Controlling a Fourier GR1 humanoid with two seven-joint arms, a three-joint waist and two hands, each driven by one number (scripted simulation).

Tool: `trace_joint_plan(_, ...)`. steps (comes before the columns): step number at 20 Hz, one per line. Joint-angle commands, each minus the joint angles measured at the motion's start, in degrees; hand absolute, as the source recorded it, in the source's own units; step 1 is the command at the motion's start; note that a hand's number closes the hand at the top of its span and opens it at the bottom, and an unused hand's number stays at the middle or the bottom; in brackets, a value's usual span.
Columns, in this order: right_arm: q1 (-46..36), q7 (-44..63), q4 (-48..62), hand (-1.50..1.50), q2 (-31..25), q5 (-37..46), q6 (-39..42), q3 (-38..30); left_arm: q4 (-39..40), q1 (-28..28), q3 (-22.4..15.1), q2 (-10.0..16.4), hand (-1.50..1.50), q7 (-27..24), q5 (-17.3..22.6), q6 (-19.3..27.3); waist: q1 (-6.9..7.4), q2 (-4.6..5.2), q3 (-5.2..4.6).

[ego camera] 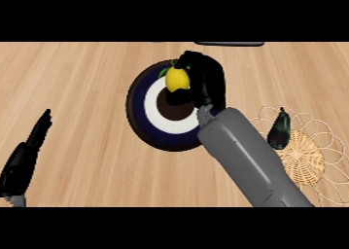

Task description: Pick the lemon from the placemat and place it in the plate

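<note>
One lemon (178, 79) sits gripped by the curled fingers of the right hand (208, 80), just left of them, over the far part of the plate (145, 121). The placemat (313, 155) lies right of those fingers. The left hand (23, 160) rests lower left, fingers straight.

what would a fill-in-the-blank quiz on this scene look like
1. The right hand is curled round the lemon, whose colour is ____.
2. In the head view, the plate lies to the ____ of the placemat.
3. The left hand, open at the lower left, holds ____.
Missing words: yellow; left; nothing.
</note>
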Motion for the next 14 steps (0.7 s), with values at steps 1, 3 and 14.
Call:
trace_joint_plan(1, -0.2, 1.4, 6.7, 1.5, 0.0, -7.8, -11.0, 2.6, -0.3, -0.1, -0.2, 0.1, 0.0, -0.3, 0.0, -0.8, 0.48, 0.05, 0.01)
trace_joint_plan(3, -3.2, -0.8, 12.6, -1.5, 0.0, -12.3, -10.9, 1.6, 1.1, -1.0, -1.6, -2.1, 0.0, -1.0, -1.7, 1.4, 0.31, 0.13, 0.0)
trace_joint_plan(14, -3.3, -13.2, 12.1, -1.5, 0.0, -22.8, -31.6, 2.6, 1.2, 0.1, 0.8, -0.3, 0.0, -1.5, 0.3, -1.1, -0.68, -0.22, 0.04)
